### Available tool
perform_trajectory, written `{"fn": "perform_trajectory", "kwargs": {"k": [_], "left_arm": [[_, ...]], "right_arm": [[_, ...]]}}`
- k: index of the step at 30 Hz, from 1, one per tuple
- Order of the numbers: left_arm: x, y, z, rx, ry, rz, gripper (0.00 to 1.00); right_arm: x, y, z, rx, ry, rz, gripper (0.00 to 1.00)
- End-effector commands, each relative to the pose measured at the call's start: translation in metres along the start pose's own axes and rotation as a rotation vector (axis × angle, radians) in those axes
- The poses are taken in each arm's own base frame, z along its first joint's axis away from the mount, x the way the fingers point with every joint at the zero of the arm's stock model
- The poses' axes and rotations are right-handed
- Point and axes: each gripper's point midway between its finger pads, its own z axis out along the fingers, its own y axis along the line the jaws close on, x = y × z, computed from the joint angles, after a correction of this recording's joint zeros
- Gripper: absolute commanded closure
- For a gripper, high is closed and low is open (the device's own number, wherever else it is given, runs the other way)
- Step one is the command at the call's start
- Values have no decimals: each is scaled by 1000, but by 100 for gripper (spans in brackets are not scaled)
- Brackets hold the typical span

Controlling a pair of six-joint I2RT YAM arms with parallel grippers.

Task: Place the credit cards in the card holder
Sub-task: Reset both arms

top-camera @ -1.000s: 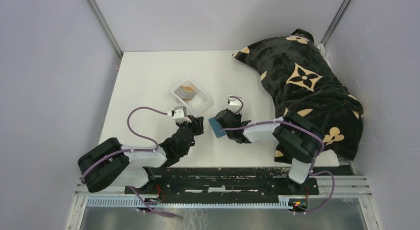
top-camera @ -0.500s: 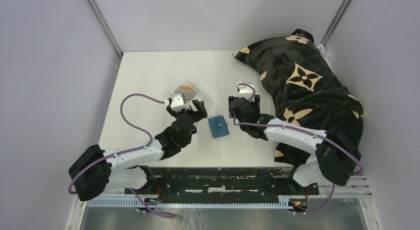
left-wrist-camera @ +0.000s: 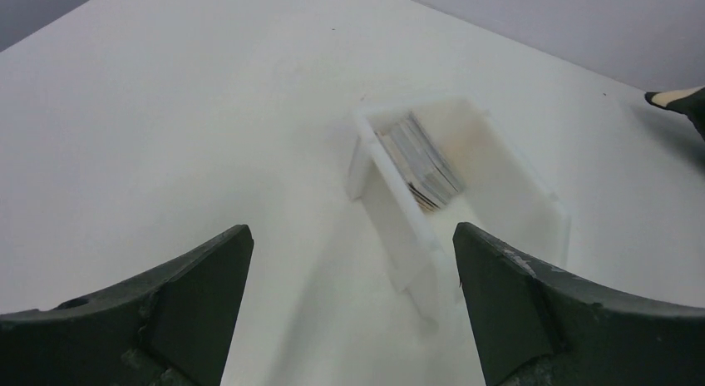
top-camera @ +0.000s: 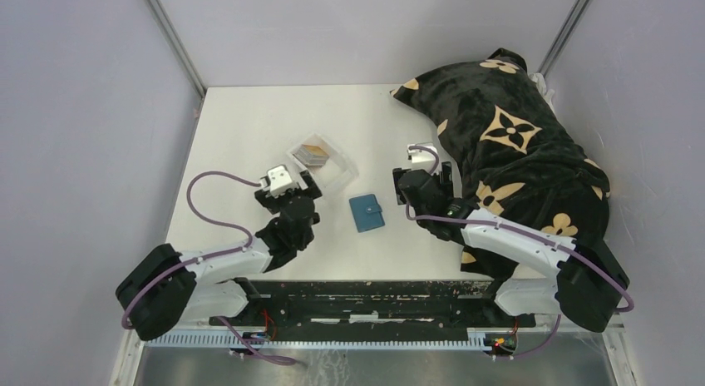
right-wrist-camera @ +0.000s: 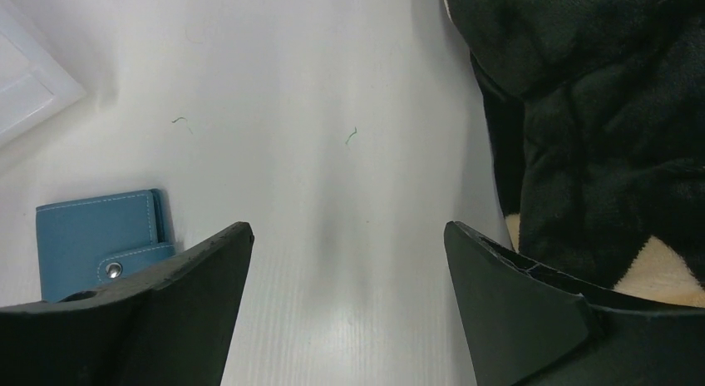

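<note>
card holder (top-camera: 367, 212) closed, on table (top-camera: 241, 120); credit cards (top-camera: 313, 154) in clear tray (top-camera: 337, 173)

Clear tray (top-camera: 339, 175) — black patterned blanket (top-camera: 515, 145)

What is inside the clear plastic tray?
A small stack of credit cards lies at one end of the tray. Only the top card's face shows; the others are mostly covered.

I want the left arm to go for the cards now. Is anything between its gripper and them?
Only the clear tray. The credit cards sit inside it, and its near wall stands between them and the open left gripper. Nothing else visible lies in between.
</note>
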Motion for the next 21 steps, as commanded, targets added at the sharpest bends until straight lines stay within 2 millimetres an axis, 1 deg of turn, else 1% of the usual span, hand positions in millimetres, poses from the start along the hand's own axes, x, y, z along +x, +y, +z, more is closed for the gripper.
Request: {"fn": "perform_trajectory", "kwargs": {"k": [1,2,4,8,10,12,16,18,21], "left_arm": [[-23,22,-2,37,-101,-106,2],[-26,19,-5,106,-123,-110,0],[-28,17,-8,195,-159,-106,1],[-13,19,-6,189,-134,-53,1],[-9,23,-6,178,-130,-55,1],[-7,26,-6,166,-130,-62,1],[-2,26,-5,167,-118,-56,1],[1,25,-5,168,-111,-53,1],[3,24,-4,166,-104,-50,1]], "right_arm": [[-2,-13,-5,43,-14,-2,7],[-1,-15,-5,53,-15,0,6],[0,-18,-6,56,-26,10,6],[-3,-25,-10,74,-55,45,2],[-6,-27,-12,80,-65,54,1],[-8,-33,-14,104,-71,62,1],[-8,-41,-18,127,-76,76,1],[-6,-40,-19,109,-81,75,4],[-5,-40,-17,116,-80,77,2]]}}
